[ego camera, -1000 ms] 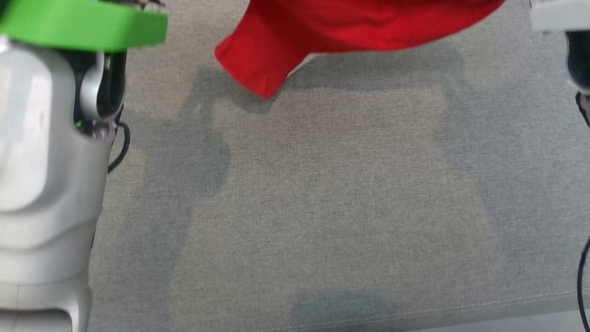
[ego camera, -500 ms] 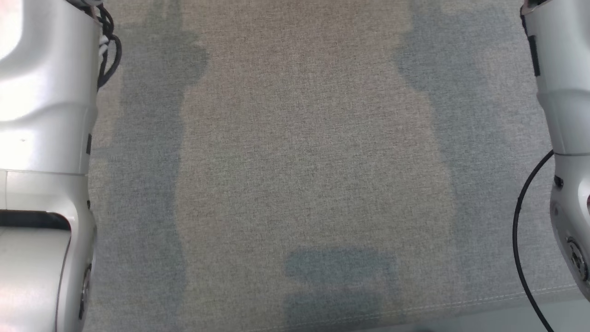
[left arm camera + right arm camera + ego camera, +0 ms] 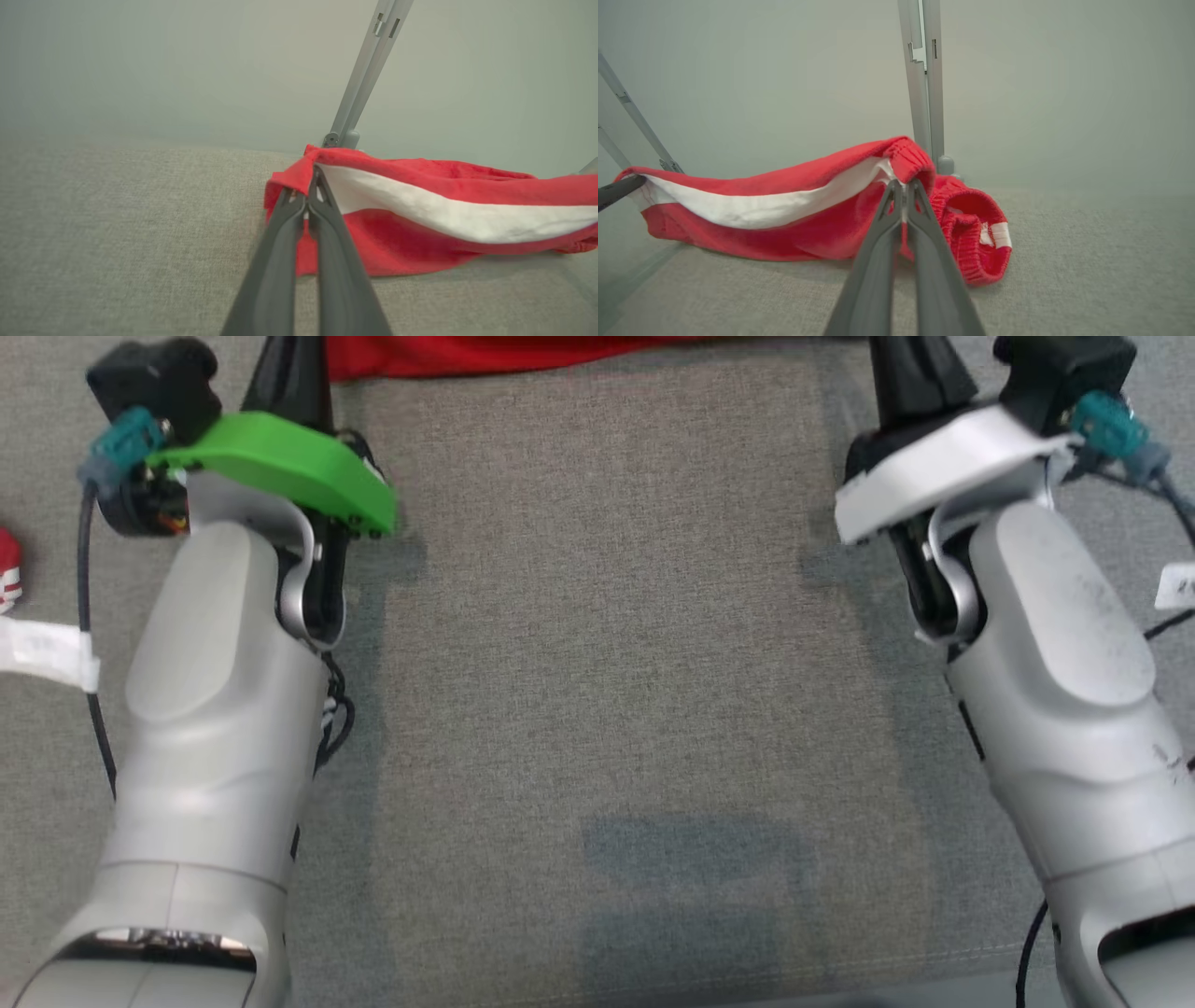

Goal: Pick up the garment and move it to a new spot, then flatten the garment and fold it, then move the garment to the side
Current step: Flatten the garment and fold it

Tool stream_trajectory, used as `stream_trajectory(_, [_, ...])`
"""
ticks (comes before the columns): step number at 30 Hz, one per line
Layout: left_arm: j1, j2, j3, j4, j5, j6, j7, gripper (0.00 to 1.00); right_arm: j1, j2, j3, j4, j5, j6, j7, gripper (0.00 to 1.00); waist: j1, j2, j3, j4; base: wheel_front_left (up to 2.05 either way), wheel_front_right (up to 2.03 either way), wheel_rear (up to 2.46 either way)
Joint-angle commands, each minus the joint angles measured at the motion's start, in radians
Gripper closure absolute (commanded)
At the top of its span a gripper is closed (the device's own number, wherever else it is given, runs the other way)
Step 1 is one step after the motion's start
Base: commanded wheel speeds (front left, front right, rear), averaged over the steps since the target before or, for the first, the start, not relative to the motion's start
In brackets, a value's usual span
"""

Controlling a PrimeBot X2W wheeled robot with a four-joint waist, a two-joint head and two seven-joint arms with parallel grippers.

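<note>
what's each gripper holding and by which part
Both hold the red garment: the left gripper pinches a corner at one end, the right gripper pinches the ribbed band at the other end.

I'm counting one held red garment (image 3: 784,205), another red one at the left edge and one grey cloth surface (image 3: 607,663), plus two grippers, the left gripper (image 3: 306,193) and the right gripper (image 3: 904,186), each with two dark fingers (image 3: 275,261), so four in all. On the head view that's two pale forearms (image 3: 215,709), one green wrist plate (image 3: 280,467), one white wrist plate (image 3: 934,467) and two teal plugs (image 3: 126,439). At the back I make it three grey frame posts (image 3: 927,93) on the right wrist view, though the thin slanted pair at the edge is hard to separate.
</note>
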Motion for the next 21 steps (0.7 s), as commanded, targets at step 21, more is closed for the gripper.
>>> stream_trajectory(21, [0.733,0.025,0.053,-0.522,0.093,0.010,-0.001,1.00,0.710,-0.026,-0.022,-0.429,0.000,0.000,-0.004,1.00,-0.0001,0.0000,-0.213,-0.022,0.00,0.00,0.00])
